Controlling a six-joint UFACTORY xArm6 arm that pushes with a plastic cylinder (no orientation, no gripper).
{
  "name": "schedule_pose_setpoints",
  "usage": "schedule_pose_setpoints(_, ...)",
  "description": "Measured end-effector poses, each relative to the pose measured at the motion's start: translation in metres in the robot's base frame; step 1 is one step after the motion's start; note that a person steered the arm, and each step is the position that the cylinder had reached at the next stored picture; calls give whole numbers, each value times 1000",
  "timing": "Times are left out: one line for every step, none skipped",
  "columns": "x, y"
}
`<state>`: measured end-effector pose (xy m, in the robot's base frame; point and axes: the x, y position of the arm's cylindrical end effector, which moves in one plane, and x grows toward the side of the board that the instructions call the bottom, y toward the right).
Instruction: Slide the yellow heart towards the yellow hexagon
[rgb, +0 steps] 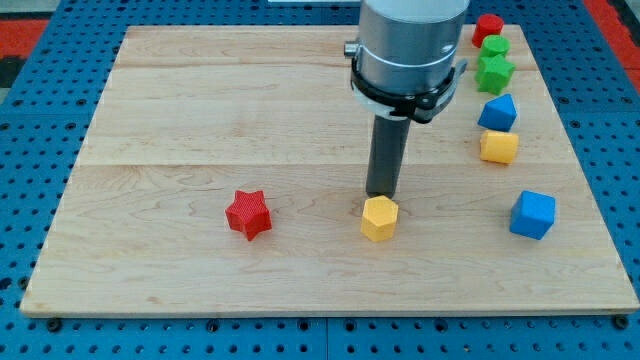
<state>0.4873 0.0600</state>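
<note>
A yellow block that looks like the hexagon (379, 218) lies on the wooden board (200, 120), right of centre near the view's bottom. A second yellow block, seemingly the heart (498, 147), lies at the view's right, well apart from it. My tip (381, 194) stands right at the top edge of the hexagon-like block, touching or nearly touching it. The heart is to the right of my tip and a little higher in the view.
A red star (248, 214) lies left of the hexagon. A blue cube (532, 214) sits at the lower right. Above the heart, along the right edge, are a blue block (498, 112), a green star (494, 72), a green block (494, 46) and a red block (488, 27).
</note>
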Motion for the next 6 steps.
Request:
schedule_pose_setpoints(-12, 48)
schedule_pose_setpoints(-22, 130)
schedule_pose_setpoints(-37, 188)
schedule_pose_setpoints(-61, 196)
schedule_pose_setpoints(-85, 122)
schedule_pose_setpoints(-85, 29)
